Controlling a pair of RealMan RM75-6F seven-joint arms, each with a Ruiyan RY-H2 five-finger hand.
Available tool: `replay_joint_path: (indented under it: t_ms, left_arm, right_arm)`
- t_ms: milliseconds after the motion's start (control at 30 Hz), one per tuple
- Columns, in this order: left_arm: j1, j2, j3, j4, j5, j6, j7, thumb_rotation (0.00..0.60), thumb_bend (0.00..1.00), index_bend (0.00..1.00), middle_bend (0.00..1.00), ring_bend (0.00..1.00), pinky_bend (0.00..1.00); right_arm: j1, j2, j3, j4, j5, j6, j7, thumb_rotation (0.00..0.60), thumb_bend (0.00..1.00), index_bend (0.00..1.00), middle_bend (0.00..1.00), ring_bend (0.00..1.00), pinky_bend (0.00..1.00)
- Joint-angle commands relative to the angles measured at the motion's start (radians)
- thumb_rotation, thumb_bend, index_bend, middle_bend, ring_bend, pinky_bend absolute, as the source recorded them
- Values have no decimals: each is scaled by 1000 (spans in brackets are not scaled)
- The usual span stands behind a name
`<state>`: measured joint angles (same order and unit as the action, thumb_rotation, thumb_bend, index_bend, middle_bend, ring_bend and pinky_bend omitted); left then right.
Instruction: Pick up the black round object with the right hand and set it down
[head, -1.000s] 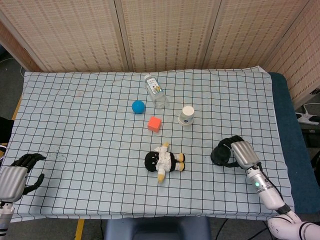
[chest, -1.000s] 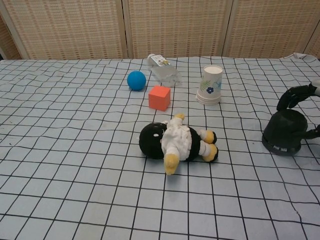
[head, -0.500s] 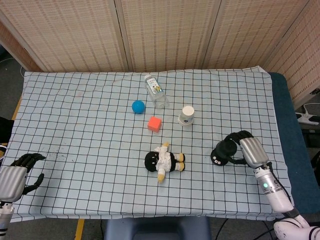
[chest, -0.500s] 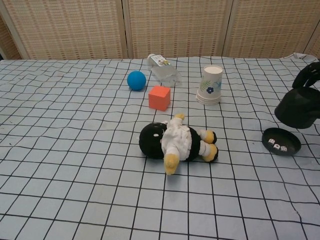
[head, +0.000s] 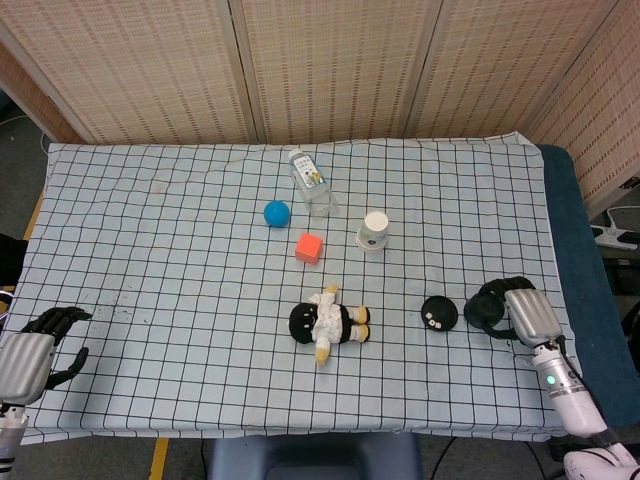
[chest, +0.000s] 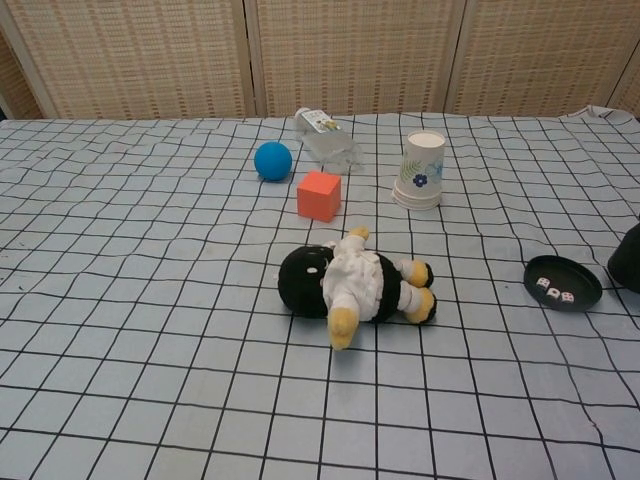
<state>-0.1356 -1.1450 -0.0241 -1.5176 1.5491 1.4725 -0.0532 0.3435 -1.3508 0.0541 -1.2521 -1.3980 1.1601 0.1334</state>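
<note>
The black round cup (head: 487, 307) is in my right hand (head: 527, 316), which grips it from the right near the table's right edge. In the chest view only the cup's left side (chest: 628, 259) shows at the frame's right edge, low over the cloth; whether it touches the cloth is unclear. Its flat black base (head: 439, 312) lies on the cloth just left of the cup, with small white dice on it (chest: 553, 289). My left hand (head: 36, 345) rests at the front left corner, fingers apart, holding nothing.
A black and white plush toy (head: 328, 324) lies mid-table. Behind it are an orange cube (head: 309, 247), a blue ball (head: 277, 213), a clear bottle on its side (head: 310, 182) and an upside-down paper cup (head: 374, 231). The checked cloth (head: 150, 250) ends close to my right hand.
My right hand lifted the black cup off its base and carried it right and down beside it. The base with the dice stayed put. The left hand has not moved.
</note>
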Motion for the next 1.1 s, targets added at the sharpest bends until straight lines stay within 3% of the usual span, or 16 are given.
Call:
replay_joint_path:
  t_ms: [33, 267, 433, 600, 733, 900, 1100]
  left_arm:
    - [0, 0, 0, 1, 0, 0, -1, 600, 395, 283, 250, 206, 394]
    - [0, 0, 0, 1, -2, -3, -1, 600, 395, 284, 249, 206, 393]
    - [-2, -1, 0, 0, -2, -5, 4, 600, 395, 284, 249, 206, 394]
    - [-2, 0, 0, -2, -3, -6, 2, 600, 395, 284, 249, 206, 394]
    - [0, 0, 2, 1, -2, -6, 0, 600, 395, 284, 251, 207, 394]
    - [-1, -3, 1, 5, -3, -7, 0, 600, 395, 284, 251, 207, 394]
    - [-8, -7, 1, 5, -5, -19, 7, 600, 394, 284, 251, 207, 394]
  right_arm:
    - [-1, 10, -5, -12, 0, -13, 7, 600, 131, 358, 370, 160, 210]
    - [-6, 42, -3, -55, 29, -43, -20, 600, 131, 301, 317, 111, 207]
    - [-2, 69, -9, -84, 31, -73, -18, 600, 131, 167, 192, 11, 145]
    - [-7, 86, -14, -103, 13, -64, 1, 600, 131, 109, 103, 0, 93]
    - [-31, 85, -4, -118, -35, 28, 53, 600, 130, 90, 80, 0, 86]
    - [-90, 32, 13, -50, -131, 256, 90, 600, 130, 100, 80, 0, 81]
    - [-146, 39, 16, -78, -129, 349, -19, 600, 130, 137, 77, 0, 71]
